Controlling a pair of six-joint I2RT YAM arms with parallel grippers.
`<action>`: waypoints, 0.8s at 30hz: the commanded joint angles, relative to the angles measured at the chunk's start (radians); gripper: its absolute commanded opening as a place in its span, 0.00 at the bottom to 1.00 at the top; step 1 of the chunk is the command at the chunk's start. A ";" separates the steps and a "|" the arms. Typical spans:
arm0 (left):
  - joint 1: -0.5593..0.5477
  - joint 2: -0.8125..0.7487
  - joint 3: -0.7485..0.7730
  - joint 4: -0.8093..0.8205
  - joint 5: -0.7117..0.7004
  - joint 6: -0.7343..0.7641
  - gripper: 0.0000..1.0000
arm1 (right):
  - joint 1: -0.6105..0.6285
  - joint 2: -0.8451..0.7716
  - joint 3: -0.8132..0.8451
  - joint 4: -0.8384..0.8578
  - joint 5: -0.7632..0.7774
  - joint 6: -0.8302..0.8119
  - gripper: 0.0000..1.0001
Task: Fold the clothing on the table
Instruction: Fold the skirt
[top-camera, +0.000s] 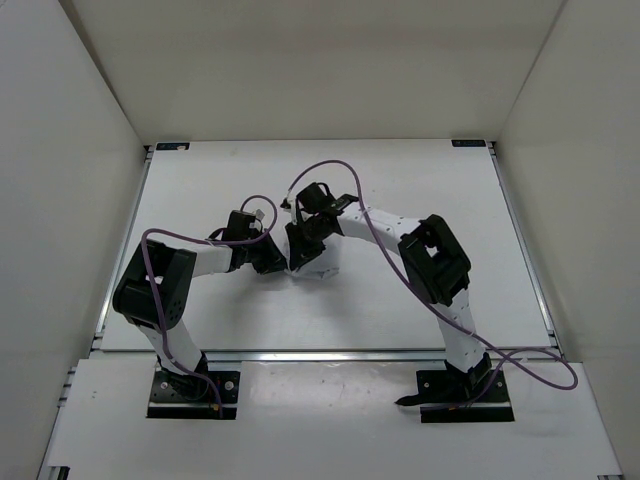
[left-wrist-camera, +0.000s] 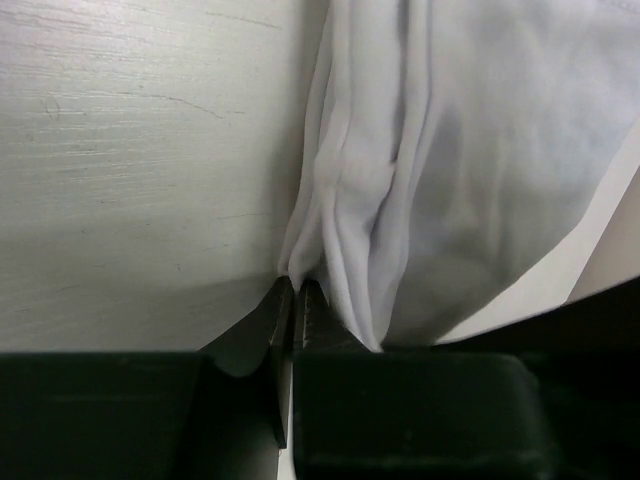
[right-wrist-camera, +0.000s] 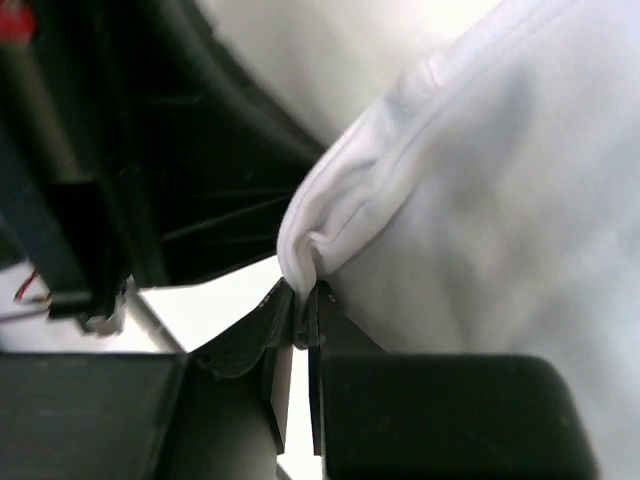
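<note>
The white clothing (top-camera: 322, 268) lies bunched in the middle of the table (top-camera: 420, 190), mostly hidden under both wrists. In the left wrist view the clothing (left-wrist-camera: 450, 150) hangs in long folds, and my left gripper (left-wrist-camera: 297, 287) has its jaws almost together with a fold's edge caught at their tips. Seen from above, the left gripper (top-camera: 274, 258) and right gripper (top-camera: 298, 256) nearly touch. My right gripper (right-wrist-camera: 305, 292) is shut on a rolled hem of the clothing (right-wrist-camera: 500, 210), which shows between the jaws.
White enclosure walls (top-camera: 70, 200) stand on three sides of the table. Purple cables (top-camera: 330, 170) loop over both arms. The left arm's black body (right-wrist-camera: 150, 150) fills the space just left of the right gripper. Metal rails (top-camera: 520, 240) edge the table.
</note>
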 joint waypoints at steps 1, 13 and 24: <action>-0.004 -0.021 -0.014 -0.040 -0.003 0.018 0.06 | -0.029 -0.052 0.010 0.076 0.103 0.044 0.00; 0.011 -0.039 -0.028 -0.038 -0.006 0.015 0.00 | -0.106 -0.284 -0.089 0.009 0.251 0.036 0.00; -0.016 -0.107 -0.049 -0.052 -0.034 0.024 0.00 | -0.527 -0.826 -0.908 0.087 0.069 0.147 0.00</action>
